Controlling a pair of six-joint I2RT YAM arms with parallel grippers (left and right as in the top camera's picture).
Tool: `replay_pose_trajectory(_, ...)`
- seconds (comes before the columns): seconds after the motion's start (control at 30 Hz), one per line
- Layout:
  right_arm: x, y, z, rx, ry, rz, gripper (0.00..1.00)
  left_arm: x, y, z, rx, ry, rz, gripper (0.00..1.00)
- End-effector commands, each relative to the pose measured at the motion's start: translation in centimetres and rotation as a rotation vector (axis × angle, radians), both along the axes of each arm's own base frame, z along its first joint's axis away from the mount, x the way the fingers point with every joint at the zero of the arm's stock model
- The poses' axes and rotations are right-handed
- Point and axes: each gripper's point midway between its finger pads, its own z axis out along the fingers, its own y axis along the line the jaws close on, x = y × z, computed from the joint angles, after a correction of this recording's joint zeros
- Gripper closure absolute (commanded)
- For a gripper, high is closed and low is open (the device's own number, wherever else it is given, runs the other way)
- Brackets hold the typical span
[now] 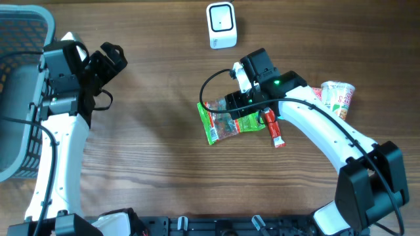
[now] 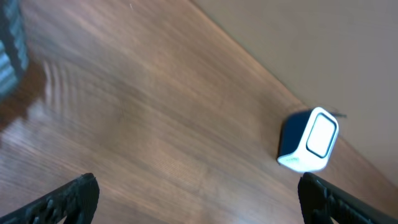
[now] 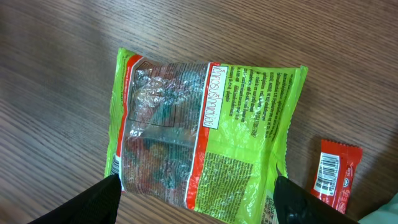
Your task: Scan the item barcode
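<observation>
Right gripper (image 3: 199, 196) hangs open over the green snack bag (image 3: 205, 124), left gripper (image 2: 196, 186) open too. I'd pinch one edge, barcode facing the scanner (image 1: 221, 25).

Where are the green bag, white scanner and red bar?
green bag (image 3: 205, 134), right wrist view, middle of its face
white scanner (image 1: 221, 25), overhead view, its front window
red bar (image 3: 334, 173), right wrist view, barcode end
</observation>
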Motion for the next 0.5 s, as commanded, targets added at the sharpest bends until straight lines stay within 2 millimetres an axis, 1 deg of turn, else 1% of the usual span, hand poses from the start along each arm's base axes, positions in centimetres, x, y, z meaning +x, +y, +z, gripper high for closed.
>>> replay_pose_trajectory(0.0, -0.2, 0.1, 0.2, 0.02, 0.018, -0.013, 0.21, -1.8, -4.8, -0.9, -0.172, 0.068, -0.195, 0.0)
replay_pose_trajectory(0.03, -0.3, 0.1, 0.2, 0.018, 0.021, -0.013, 0.21, -2.5, -6.2, -1.4, -0.193, 0.101, -0.252, 0.0)
replay_pose_trajectory(0.07, -0.3, 0.0, 0.2, 0.017, 0.022, -0.014, 0.21, -3.3, -7.6, -2.3, -0.202, 0.154, -0.285, 0.03)
replay_pose_trajectory(0.1, -0.3, -0.1, 0.1, 0.018, 0.025, -0.02, 0.21, -4.6, -9.2, -3.7, -0.19, 0.233, -0.324, 0.21)
replay_pose_trajectory(0.13, -0.3, -0.3, 0.1, 0.017, 0.027, -0.025, 0.21, -5.6, -10.7, -5.1, -0.163, 0.3, -0.352, 0.36)
replay_pose_trajectory(0.2, 0.0, -0.8, 0.0, 0.031, 0.043, -0.059, 0.21, -7.0, -13.4, -7.8, -0.066, 0.4, -0.418, 0.87)
replay_pose_trajectory(0.23, 0.0, -0.8, 0.0, 0.054, 0.057, -0.061, 0.21, -7.5, -14.6, -9.3, -0.009, 0.439, -0.445, 0.96)
replay_pose_trajectory(0.3, 0.1, -0.9, 0.0, 0.11, 0.091, -0.068, 0.21, -8.1, -17.3, -11.8, 0.065, 0.495, -0.508, 0.96)
replay_pose_trajectory(0.33, 0.2, -1.1, -0.2, 0.119, 0.104, -0.074, 0.21, -8.2, -18.9, -13.0, 0.063, 0.514, -0.529, 0.96)
replay_pose_trajectory(0.37, 0.2, -1.3, -0.6, 0.114, 0.112, -0.079, 0.21, -8.2, -20.0, -14.0, 0.062, 0.524, -0.546, 0.96)
replay_pose_trajectory(0.4, 0.2, -1.3, -0.9, 0.11, 0.12, -0.077, 0.21, -8.1, -21.0, -15.0, 0.064, 0.53, -0.565, 0.96)
replay_pose_trajectory(0.47, 0.1, -1.3, -1.9, 0.1, 0.143, -0.079, 0.22, -8.1, -22.4, -16.5, 0.071, 0.537, -0.599, 0.96)
